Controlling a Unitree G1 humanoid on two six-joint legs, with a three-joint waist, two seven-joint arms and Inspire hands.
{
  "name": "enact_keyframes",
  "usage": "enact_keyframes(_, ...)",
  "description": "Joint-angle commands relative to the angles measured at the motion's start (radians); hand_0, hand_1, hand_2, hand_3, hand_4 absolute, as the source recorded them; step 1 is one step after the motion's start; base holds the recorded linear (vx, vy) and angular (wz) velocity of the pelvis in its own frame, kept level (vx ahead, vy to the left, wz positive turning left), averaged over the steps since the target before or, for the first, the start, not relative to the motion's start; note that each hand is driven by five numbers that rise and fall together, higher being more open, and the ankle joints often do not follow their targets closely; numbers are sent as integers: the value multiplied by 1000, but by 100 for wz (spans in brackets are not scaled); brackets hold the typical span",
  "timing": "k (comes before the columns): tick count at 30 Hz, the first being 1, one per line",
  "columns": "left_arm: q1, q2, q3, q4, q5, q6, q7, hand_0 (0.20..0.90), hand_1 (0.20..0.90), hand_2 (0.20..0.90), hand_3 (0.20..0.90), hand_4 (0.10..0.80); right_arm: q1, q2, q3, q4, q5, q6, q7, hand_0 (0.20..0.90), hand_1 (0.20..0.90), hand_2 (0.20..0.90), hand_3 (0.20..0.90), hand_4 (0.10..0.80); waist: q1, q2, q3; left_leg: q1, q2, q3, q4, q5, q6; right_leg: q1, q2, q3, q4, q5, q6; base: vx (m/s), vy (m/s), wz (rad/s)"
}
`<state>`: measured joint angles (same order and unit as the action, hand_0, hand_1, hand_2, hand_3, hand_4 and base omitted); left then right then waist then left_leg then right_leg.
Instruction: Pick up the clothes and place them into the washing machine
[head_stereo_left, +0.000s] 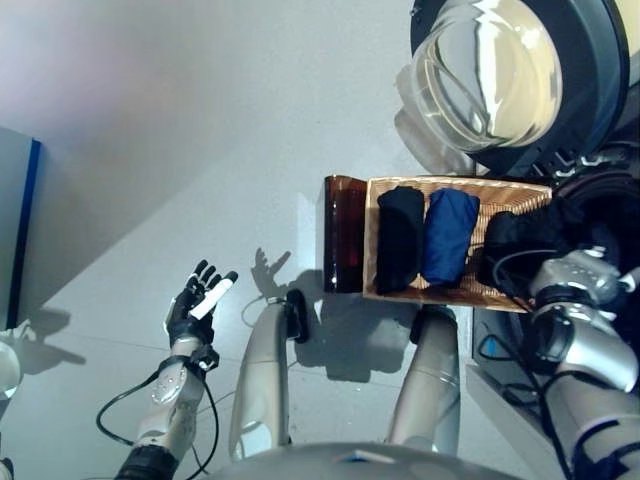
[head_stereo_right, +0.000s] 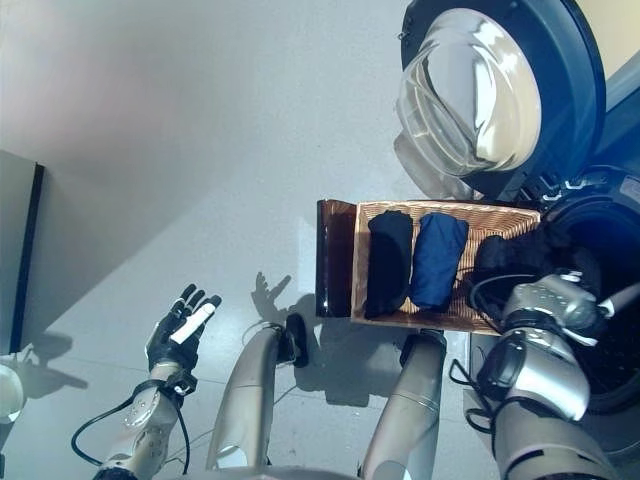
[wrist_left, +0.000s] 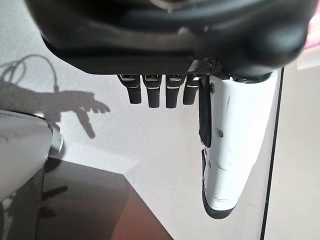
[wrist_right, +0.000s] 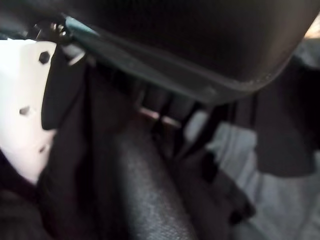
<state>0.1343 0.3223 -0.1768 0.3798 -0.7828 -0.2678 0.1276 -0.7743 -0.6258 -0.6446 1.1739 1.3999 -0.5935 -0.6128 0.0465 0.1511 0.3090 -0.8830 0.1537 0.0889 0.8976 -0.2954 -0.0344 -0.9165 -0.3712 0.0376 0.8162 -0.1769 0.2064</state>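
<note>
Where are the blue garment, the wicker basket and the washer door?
blue garment (head_stereo_left: 449, 236), left eye view, middle of the folded cloth.
wicker basket (head_stereo_left: 515, 188), left eye view, far rim.
washer door (head_stereo_right: 470, 90), right eye view, glass centre.

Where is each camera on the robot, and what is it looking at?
Left eye view: on the head, looking down at the wicker basket, folded clothes and washing machine door; both arms show.
Right eye view: beside it, the same scene.
Left wrist view: on the left arm, facing the floor; left hand open.
Right wrist view: on the right arm, right hand pressed into black cloth.
Both eye views share the basket.
</note>
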Motion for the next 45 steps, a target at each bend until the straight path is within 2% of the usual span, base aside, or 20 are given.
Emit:
enact_keyframes(1,41,63,28,-77,-4,-64,-14,900,900,900,900,800,37,-148,6,45,-42,-107,-14,200,200,200,200,300,-12,12,-69,31,62,-112,-105,86,-135,41,-33,29,-41,43,-13,0,0,0)
enact_keyframes(15,52,74,38,-82,-10,-77,-3,900,900,900,900,800,34,-242,32,31,-109,-125,-70,200,200,200,200,300,-21,11,-88,10,64,-111,-91,79,-135,21,-35,38,-37,47,-11,0,0,0)
enact_keyframes(26,84,82,59,-89,-10,-95,-9,900,900,900,900,800,37,-390,54,26,-196,-114,-104,200,200,200,200,300,-24,3,-93,3,67,-113,-93,84,-141,8,-28,42,-30,46,-13,0,-5,2)
enact_keyframes(29,80,83,51,-89,2,-102,-16,900,900,900,900,800,48,-380,104,24,-282,-52,-94,200,200,200,200,300,-17,7,-86,1,67,-112,-90,84,-138,3,-25,46,-24,45,-13,-14,-4,0)
enact_keyframes(31,65,86,46,-88,21,-119,-18,900,900,900,900,800,79,-341,160,34,-408,16,-99,200,200,200,200,300,-12,13,-77,-3,65,-113,-82,85,-134,-2,-25,48,-21,45,-13,-40,-10,-1)
enact_keyframes(35,51,89,44,-87,29,-130,-27,900,900,900,900,800,96,-291,206,68,-469,70,-79,200,200,200,200,300,-5,22,-70,-9,62,-115,-71,84,-131,-7,-26,46,-12,45,-12,-16,-2,-1)
enact_keyframes(36,51,89,45,-85,27,-132,-30,900,900,900,900,800,103,-280,220,82,-486,86,-69,900,900,900,900,800,-2,22,-69,-10,62,-115,-70,86,-130,-6,-27,44,-12,46,-13,0,0,0)
enact_keyframes(38,51,90,49,-81,23,-133,-30,900,900,900,900,800,110,-271,235,92,-506,102,-66,900,900,900,900,800,-2,22,-70,-8,62,-114,-73,87,-129,-5,-29,43,-14,47,-13,0,0,0)
enact_keyframes(40,43,95,57,-77,21,-138,-33,900,900,900,900,800,133,-242,301,111,-568,160,-13,900,900,900,900,800,1,17,-66,-7,61,-109,-71,90,-126,-5,-28,42,-14,52,-14,0,0,0)
enact_keyframes(45,41,94,61,-74,18,-129,-41,900,900,900,900,800,137,-227,328,166,-566,209,38,900,900,900,900,800,3,6,-63,-2,62,-108,-73,92,-126,2,-29,42,-21,55,-15,0,0,0)
